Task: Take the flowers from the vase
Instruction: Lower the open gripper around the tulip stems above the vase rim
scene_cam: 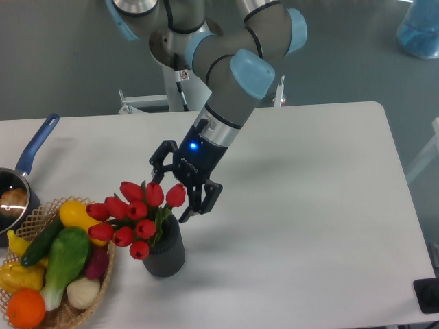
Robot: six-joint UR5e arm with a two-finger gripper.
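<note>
At the far left we see a saucepan [14, 199] with a blue handle angled up and away, cut off by the frame edge, something pale lying inside it. Just beside it, at the lower left corner of the counter [309, 205], sits a wicker basket [103, 277] heaped with produce: a yellow pepper, a dark green cucumber, a large pale green vegetable, a purple piece, a whitish bulb and an orange [26, 307] at the bottom.

A short gap away from the basket's right rim stands the vase [164, 250], dark grey, ribbed and upright on the counter. The flowers [136, 214] are in it, red tulip buds spreading up and leftward over the basket, with green leaves showing between them.

Immediately above and to the right of the bunch we find our hand [173, 193], tilted down and to the left, its two black fingers spread wide. One finger sits behind the upper buds; the other comes down just right of the rightmost bud, near the vase's rim. Nothing is gripped between them. A blue light glows on the wrist above. The arm [233, 89] climbs up and right to its pale blue joint caps and grey links, which run out of the top of the frame.

At the far upper right, off the counter, a translucent blue container [420, 27] is partly in view.
</note>
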